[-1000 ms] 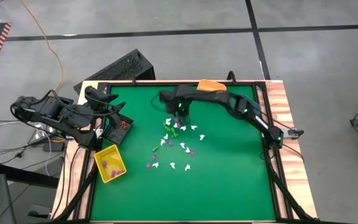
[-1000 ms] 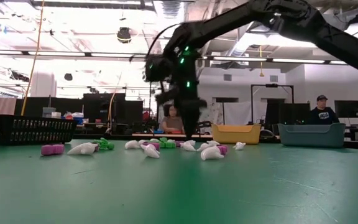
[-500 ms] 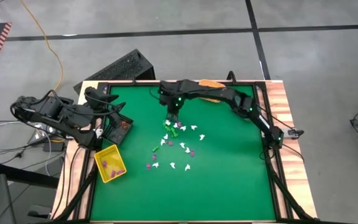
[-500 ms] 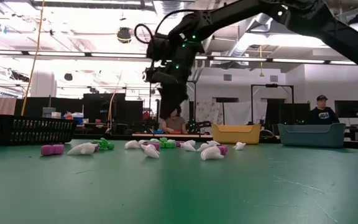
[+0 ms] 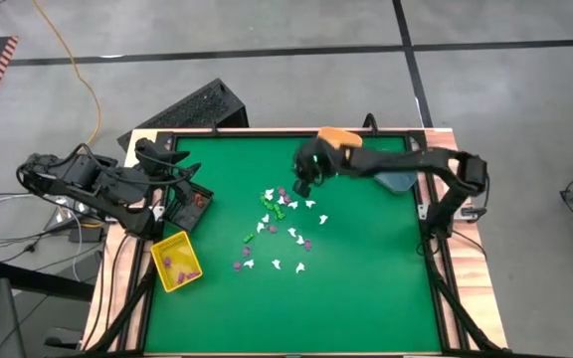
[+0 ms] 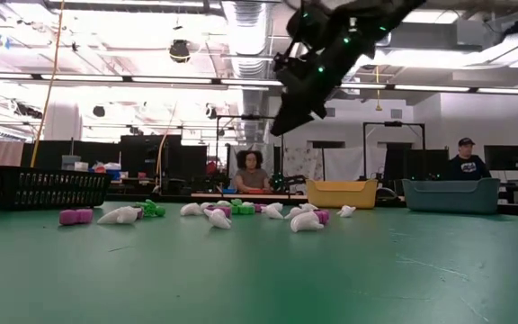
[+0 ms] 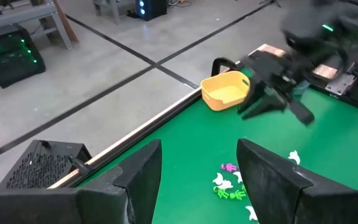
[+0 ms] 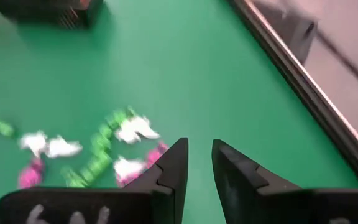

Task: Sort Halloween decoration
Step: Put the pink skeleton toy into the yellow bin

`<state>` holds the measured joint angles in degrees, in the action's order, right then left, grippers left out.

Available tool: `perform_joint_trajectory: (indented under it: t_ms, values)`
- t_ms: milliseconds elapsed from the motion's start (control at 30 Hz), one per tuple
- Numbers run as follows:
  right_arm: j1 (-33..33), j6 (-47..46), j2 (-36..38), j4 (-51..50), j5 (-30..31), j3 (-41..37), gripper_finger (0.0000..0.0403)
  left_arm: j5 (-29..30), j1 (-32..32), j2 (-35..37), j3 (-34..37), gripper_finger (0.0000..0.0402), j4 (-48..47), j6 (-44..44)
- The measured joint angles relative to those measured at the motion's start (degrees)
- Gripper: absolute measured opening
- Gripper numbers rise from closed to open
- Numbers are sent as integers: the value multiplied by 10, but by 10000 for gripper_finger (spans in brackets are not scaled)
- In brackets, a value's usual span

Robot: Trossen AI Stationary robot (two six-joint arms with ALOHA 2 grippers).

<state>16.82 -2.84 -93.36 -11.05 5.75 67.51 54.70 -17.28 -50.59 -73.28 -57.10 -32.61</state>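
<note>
The big room behind has long ceiling lights, dark shelves, and two people sitting far back. In front is the flat green table (image 5: pixel 366 288) with a wooden edge.

The little Halloween trinkets (image 5: pixel 285 227) lie in a loose bunch near the middle of the table, white, purple and green ones mixed together. Seen from table level, they make a low row (image 6: pixel 214 213).

The right gripper (image 5: pixel 303 186) hangs in the air above the far side of the bunch, touching nothing. Its two dark fingers (image 8: pixel 176 163) sit a little apart with nothing between them.

The left gripper (image 5: pixel 189 171) waits at the left edge of the table, over the small black bin (image 5: pixel 188 205). Its fingers (image 7: pixel 145 168) are half open and hold nothing.

A small yellow bin (image 5: pixel 175 262) near the left edge has a few purple pieces inside. An orange bin (image 5: pixel 337 135) and a blue-grey bin (image 5: pixel 398 181) stand at the far right side.
</note>
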Motion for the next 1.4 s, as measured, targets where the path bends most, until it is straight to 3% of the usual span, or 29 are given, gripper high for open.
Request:
perform_joint_trajectory:
  t_ms: [167, 533, 800, 1000, 1400]
  values:
    - [-34, -23, -16, 131, 70, -48, 107, 15, 0, 0, 0, 199, 1, -15]
    - [-42, -137, -110, 159, 75, -51, 118, -19, 0, 9, 0, 199, 9, 6]
    - [-44, -134, -110, 175, 76, -50, 185, -2, 0, 15, 0, 199, 8, 14]
    - [-57, -145, -156, 216, 85, -48, 226, -1, 0, 15, 0, 199, 8, 14]
    - [-70, -168, -217, 243, 124, -37, 223, 0, 1, 14, 4, 199, 4, 17]
